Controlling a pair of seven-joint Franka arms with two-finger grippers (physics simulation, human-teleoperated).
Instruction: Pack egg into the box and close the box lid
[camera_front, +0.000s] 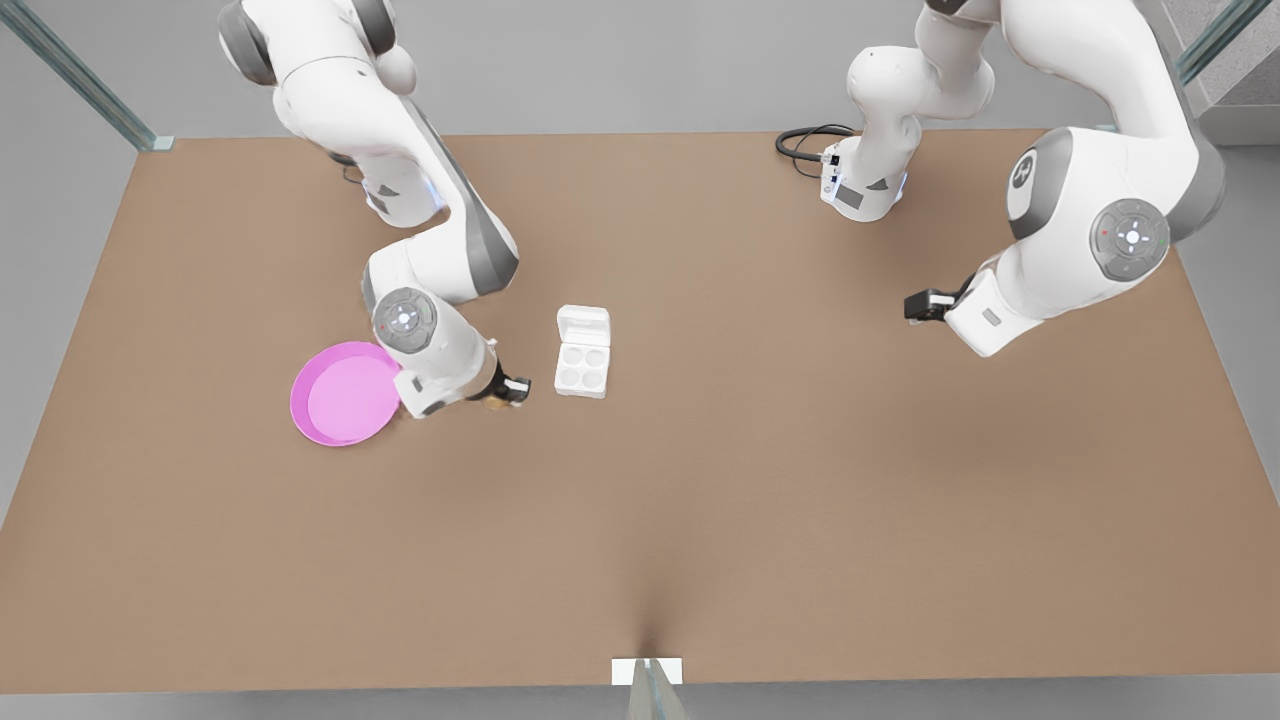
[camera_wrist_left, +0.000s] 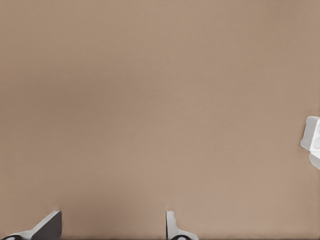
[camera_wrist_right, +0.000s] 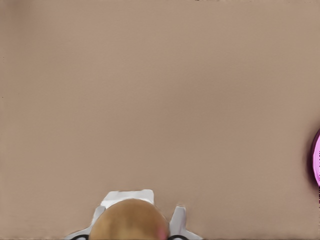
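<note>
Right wrist view showed the right gripper (camera_wrist_right: 135, 225) clamped on the egg (camera_wrist_right: 129, 220), between the pink plate (camera_front: 340, 395) and the box (camera_front: 582, 365); light, smooth, brittle, it wanted gentle pinching across its middle; the left gripper (camera_wrist_left: 112, 227) waited, spread wide.

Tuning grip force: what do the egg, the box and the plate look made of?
Egg: smooth tan shell, faint sheen, held by the right gripper. Box: matte white, moulded cups, probably plastic or pulp. Plate: glossy pink, likely plastic. Left gripper waits open.
</note>
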